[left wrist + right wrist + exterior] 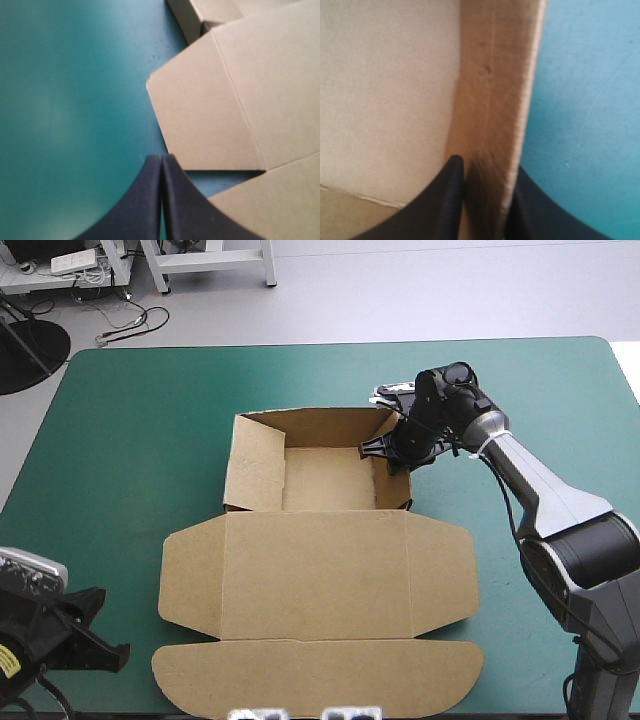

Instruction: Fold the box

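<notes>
Fingers (145, 200) of the left gripper (161, 162) are pressed together into one point with nothing between them. It is moving over the cover (130, 440) by the table's near left corner, just off the left flap (205, 110) of the lid (315, 585), touching no board. It looks kept clear of the work, though near enough to reach the lid.

The box (320, 540) lies mid-table as an open tray. Its lid is flat toward the robot, side flaps spread, and the long front flap (320, 675) lies at the near edge. On the tray's left, the left wall (255, 465) is up but leans in over the floor (330, 480), probably not yet tucked. The back wall (315, 425) stands.

On the right side, the right wall (393, 480) stands almost upright. The right gripper (385, 448) is closing on it near its middle. In the right wrist view one finger (445, 200) is inside, against the floor side, and the other (530, 205) is outside, over the cover, with only the board between them. That grip likely serves to keep the wall square, or to fold its top down into the tray. The next move likely calls for steady pressure along the crease, since a twist could drag the whole tray across the cover.
</notes>
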You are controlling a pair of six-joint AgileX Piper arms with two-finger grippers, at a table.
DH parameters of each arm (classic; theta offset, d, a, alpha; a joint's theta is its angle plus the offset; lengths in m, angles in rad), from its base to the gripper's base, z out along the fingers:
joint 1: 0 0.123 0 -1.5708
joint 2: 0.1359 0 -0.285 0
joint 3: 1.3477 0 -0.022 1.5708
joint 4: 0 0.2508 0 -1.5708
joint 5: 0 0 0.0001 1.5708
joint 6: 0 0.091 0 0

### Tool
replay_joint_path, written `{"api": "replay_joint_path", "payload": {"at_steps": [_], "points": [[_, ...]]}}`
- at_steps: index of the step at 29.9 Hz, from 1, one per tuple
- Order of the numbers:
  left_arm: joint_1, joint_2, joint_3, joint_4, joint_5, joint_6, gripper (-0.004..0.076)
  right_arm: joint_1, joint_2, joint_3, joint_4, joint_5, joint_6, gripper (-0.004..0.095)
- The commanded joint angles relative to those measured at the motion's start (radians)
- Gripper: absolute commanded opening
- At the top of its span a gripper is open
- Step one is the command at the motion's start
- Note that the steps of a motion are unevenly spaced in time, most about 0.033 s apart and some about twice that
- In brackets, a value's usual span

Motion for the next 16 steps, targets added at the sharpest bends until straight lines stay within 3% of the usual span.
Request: {"api": "replay_joint_path", "payload": {"at_steps": [1, 9, 16], "points": [[-0.003, -0.08, 0.099, 0.004, -0.095, -0.033, -0.001, -0.001, -0.033, -0.025, 0.017, -0.02, -0.009, -0.0007], [-0.003, -0.234, 0.309, 0.007, -0.092, -0.088, -0.001, -0.028, -0.059, -0.05, -0.032, 0.016, -0.005, -0.0015], [-0.003, -0.25, 0.328, 0.01, -0.092, -0.088, -0.001, -0.252, -0.137, -0.1, -0.118, 0.069, -0.026, -0.0015]]}}
